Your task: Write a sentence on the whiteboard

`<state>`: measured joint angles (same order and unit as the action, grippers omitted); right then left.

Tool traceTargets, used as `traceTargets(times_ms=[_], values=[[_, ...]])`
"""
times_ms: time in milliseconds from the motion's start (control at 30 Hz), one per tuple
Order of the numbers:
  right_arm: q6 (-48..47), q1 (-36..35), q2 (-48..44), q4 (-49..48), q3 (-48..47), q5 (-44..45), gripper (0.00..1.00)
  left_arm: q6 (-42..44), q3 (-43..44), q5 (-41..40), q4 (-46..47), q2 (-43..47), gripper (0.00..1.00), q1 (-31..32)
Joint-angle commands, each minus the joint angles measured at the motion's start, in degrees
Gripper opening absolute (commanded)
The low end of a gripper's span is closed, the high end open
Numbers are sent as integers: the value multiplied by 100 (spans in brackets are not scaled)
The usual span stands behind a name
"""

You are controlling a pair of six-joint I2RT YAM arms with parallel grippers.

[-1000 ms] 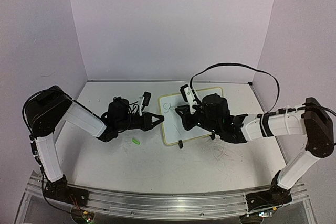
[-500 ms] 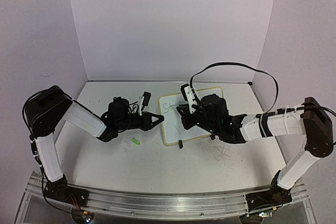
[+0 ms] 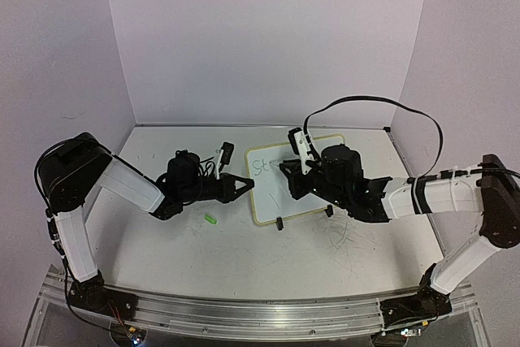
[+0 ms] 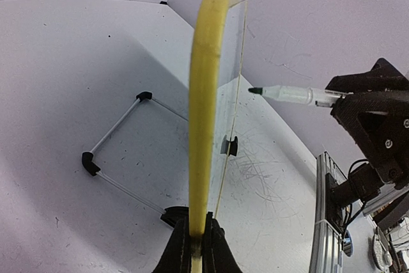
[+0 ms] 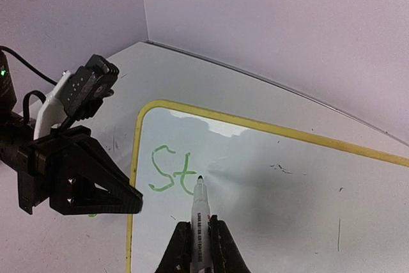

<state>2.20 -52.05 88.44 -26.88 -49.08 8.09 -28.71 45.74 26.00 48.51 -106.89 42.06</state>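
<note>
The whiteboard [image 3: 272, 197] stands on the desk [image 3: 244, 266] toward the far edge, about midway between the left and right edges. It leans back on its thin wire stand [image 4: 115, 139], with its writing face turned toward the right arm. The left claw [image 3: 244, 185] reaches in from the left side of the desk and is clamped shut on the board's left edge. In the left wrist view its two fingers pinch the pale yellow-green rim [image 4: 204, 94] from both sides, with the board seen edge-on. The right claw [image 3: 288, 176] comes from the right side of the desk and is closed on a white marker [image 5: 199, 212], gripping the barrel so that the dark tip points at the board. Of the sentence [image 5: 171, 171], only the green letters "St" are there, in the board's upper left part close to the rim. The marker tip sits just right of the "t", held off the surface, with a visible gap between tip and board. The rest of the board face is blank apart from a few small dark specks. A small green piece [image 3: 210, 219] lies on the desk left of the board, below the left claw and apart from both. Faint grey scribbles [image 3: 345, 237] mark the desk just on the near side of the board's right part.
</note>
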Motion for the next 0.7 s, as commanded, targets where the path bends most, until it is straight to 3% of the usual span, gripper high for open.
traceTargets(times_ms=[0, 667], values=[[31, 3, 92, -83, -45, -147, 0, 9, 53, 10, 32, 238, 0, 17], [139, 2, 254, -93, -49, 387, 0, 32, 67, 7, 16, 252, 0, 12]])
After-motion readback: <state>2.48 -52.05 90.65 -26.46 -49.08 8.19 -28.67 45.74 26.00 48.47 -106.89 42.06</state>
